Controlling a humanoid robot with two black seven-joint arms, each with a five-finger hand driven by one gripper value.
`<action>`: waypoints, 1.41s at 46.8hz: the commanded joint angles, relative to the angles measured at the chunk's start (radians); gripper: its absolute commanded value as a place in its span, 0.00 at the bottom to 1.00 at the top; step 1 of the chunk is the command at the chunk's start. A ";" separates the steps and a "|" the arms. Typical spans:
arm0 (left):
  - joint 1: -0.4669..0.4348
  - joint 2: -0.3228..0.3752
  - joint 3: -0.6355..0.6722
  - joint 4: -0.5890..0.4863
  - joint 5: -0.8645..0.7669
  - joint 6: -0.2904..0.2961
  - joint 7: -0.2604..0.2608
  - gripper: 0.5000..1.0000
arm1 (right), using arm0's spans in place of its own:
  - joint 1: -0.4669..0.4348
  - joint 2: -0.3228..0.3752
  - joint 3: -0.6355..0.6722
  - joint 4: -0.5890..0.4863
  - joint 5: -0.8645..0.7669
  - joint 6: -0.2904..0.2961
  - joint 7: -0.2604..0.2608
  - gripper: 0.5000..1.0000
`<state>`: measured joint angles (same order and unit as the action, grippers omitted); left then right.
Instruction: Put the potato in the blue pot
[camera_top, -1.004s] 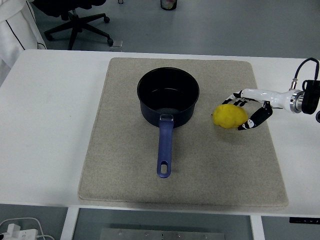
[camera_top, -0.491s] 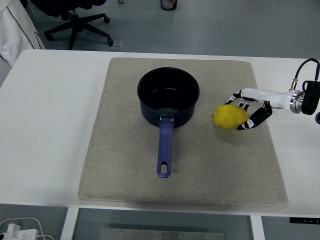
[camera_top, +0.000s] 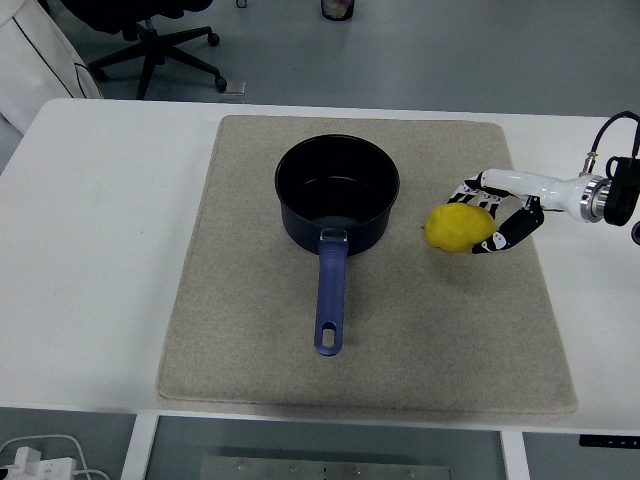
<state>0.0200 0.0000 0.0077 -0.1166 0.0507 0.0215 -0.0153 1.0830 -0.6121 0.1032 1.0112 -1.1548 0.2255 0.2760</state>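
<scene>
So I'm at a white table (camera_top: 100, 250) with a beige mat (camera_top: 420, 340) laid over the middle of it. Behind the table there's a grey floor, a black office chair (camera_top: 150, 40) at the top left and a bit of someone's white coat (camera_top: 35, 60) at the left edge. A white cable (camera_top: 30, 450) sits below the table's near edge at the bottom left.

The blue pot (camera_top: 337, 195) stands on the mat with its handle pointing toward me. The potato (camera_top: 460, 229), bright yellow, is just above the mat, right of the pot, not touching it. My right hand (camera_top: 500, 215) comes in from the right edge and has its fingers curled around the potato's right side, gripping it.

Compared with a second ago, the potato and my hand sit slightly higher in the view, and my forearm is angled up a touch. The pot hasn't budged. The white coat shifted a little.

No readable labels or writing anywhere that I can make out.
</scene>
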 joint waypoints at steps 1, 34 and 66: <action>0.000 0.000 0.000 0.000 0.000 0.000 0.000 0.99 | 0.000 -0.001 0.004 -0.002 0.004 0.000 0.002 0.00; 0.000 0.000 0.000 0.000 0.000 0.000 0.000 0.99 | 0.070 -0.017 0.046 -0.014 0.210 0.003 0.020 0.00; 0.000 0.000 0.000 0.000 0.000 0.000 0.000 0.99 | 0.281 0.219 -0.043 -0.095 0.325 0.002 0.018 0.00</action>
<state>0.0196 0.0000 0.0077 -0.1166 0.0504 0.0215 -0.0154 1.3522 -0.4113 0.0754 0.9315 -0.8277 0.2277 0.2876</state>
